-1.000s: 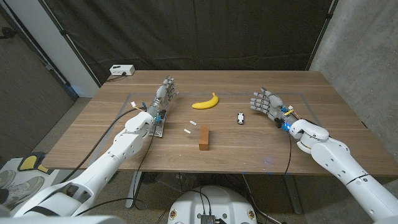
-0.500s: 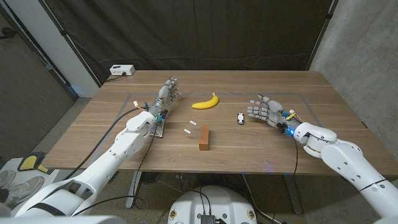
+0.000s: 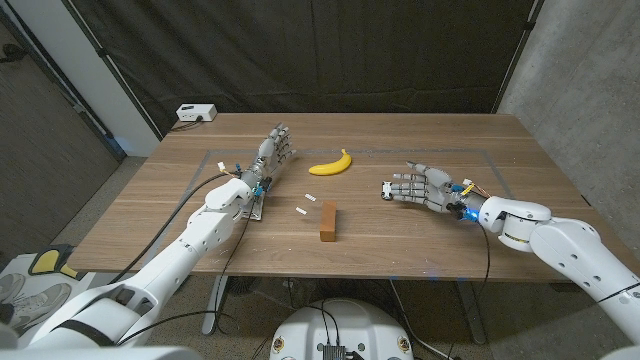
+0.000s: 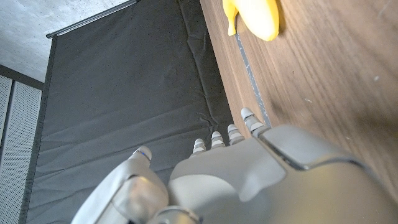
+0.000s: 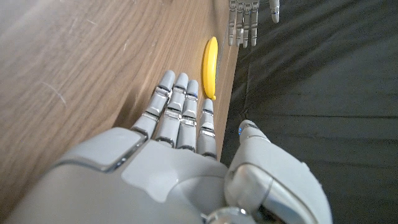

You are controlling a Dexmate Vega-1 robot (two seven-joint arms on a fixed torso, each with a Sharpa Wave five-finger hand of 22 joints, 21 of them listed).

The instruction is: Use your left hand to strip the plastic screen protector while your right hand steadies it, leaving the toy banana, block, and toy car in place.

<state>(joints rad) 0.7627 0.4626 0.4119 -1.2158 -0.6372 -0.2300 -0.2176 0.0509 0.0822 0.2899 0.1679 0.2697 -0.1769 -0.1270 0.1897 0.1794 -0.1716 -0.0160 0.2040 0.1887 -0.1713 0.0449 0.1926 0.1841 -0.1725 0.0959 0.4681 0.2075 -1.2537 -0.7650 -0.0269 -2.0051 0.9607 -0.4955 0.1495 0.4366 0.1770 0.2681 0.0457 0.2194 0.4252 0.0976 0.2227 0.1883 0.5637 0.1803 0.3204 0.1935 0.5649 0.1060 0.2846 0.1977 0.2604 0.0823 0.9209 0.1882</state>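
Filling most of the head view, the wooden desk [image 3: 234,260] carries all the things. The left robot hand [image 3: 273,147] stands over the desk's left part, fingers stretched out and apart, released, holding nothing. The right robot hand [image 3: 418,186] is low over the right part, fingers extended toward the middle, also released; its fingertips are just beside the toy car [image 3: 386,190], and I cannot tell if they touch it. The toy banana [image 3: 331,165] lies between the two hands, nearer the far edge; in the right wrist view it [image 5: 211,60] shows beyond the fingers [image 5: 180,109]. The block [image 3: 327,222], brown and oblong, lies near the middle, closer to the front edge, well apart from both hands. Two small white pieces [image 3: 305,204] lie just beside the block, toward the left hand. A thin pale outline on the desk may be the plastic screen protector [image 3: 212,160], but I cannot tell surely. A white box [image 3: 195,113] sits at the far left corner
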